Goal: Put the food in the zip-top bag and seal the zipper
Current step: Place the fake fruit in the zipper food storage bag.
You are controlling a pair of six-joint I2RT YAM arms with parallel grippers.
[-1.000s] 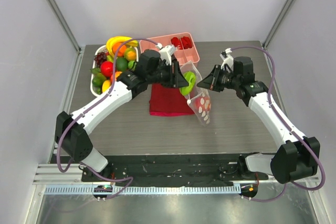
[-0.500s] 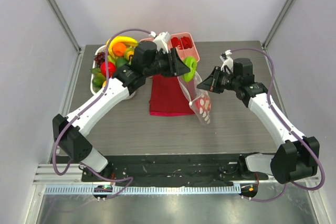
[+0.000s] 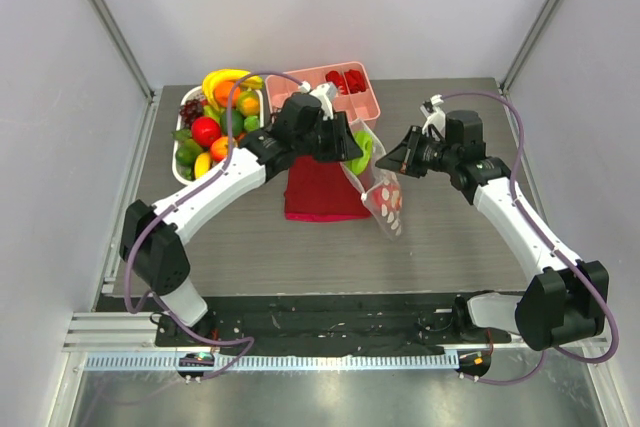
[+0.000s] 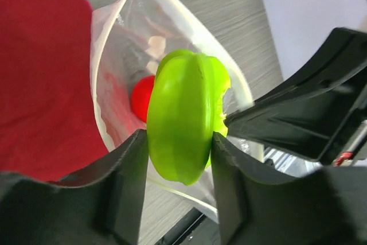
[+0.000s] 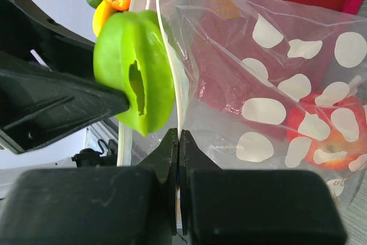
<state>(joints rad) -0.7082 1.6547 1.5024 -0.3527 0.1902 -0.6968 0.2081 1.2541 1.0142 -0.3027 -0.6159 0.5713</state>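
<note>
Item, as I see it on my feeds: left arm (image 3: 210,187) and right arm (image 3: 510,219), each built of glossy white tapered link shells between chunky black joint housings (image 3: 152,259). A mauve-purple cable (image 3: 470,91) runs loose outside each arm from base to wrist and ends by a small white connector (image 3: 432,105). Left gripper (image 4: 179,142) and right gripper (image 5: 179,142) each carry two matte black moulded fingers (image 4: 126,187), flat on the inner face and angular on the back.
</note>
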